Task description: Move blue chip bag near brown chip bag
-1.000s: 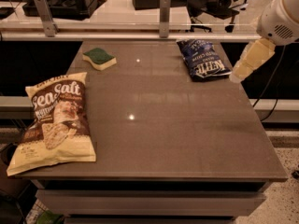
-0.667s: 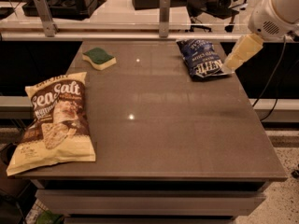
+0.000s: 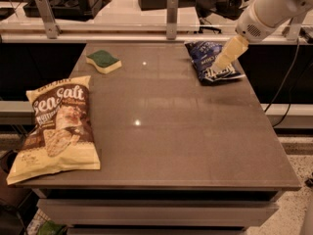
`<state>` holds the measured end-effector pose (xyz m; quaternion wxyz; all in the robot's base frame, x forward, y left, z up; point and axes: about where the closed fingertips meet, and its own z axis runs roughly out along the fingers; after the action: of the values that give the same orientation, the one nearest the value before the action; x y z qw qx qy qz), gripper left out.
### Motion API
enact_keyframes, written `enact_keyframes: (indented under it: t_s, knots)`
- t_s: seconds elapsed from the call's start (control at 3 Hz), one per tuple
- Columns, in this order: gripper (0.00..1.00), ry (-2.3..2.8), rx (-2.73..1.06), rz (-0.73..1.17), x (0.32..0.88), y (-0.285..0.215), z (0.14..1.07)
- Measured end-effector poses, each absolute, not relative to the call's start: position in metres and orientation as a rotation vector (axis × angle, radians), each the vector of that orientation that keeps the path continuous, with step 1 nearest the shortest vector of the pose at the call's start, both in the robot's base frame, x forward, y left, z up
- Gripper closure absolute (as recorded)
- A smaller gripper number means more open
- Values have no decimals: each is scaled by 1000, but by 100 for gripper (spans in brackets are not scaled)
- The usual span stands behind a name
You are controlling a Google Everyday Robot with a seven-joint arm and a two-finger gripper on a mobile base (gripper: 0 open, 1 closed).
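Note:
The blue chip bag [image 3: 208, 61], small, crinkled and dark blue with white lettering, lies at the table's far right. The brown chip bag [image 3: 57, 127], large and cream-and-brown with "Sea Salt" lettering, lies flat at the near left edge. My gripper [image 3: 221, 62] hangs from the white arm at the upper right, and its cream-coloured fingers [image 3: 229, 52] come down over the right side of the blue bag. The fingertips are still above the bag's surface as seen from here.
A green-and-yellow sponge [image 3: 103, 61] lies at the far left of the grey table [image 3: 161, 131]. A rail with metal posts [image 3: 171, 10] runs behind the table. A black cable hangs off the right side. The table's right edge is close to the blue bag.
The arm has swung left and down from beyond the table's right edge, bringing the gripper over the blue chip bag. The bags and sponge have not moved.

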<state>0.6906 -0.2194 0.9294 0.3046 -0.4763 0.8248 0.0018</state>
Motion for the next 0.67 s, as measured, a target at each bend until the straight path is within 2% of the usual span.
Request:
enact_keyframes:
  t_s: [0.67]
  knots:
    - [0, 2235, -1202, -74, 719, -194, 899]
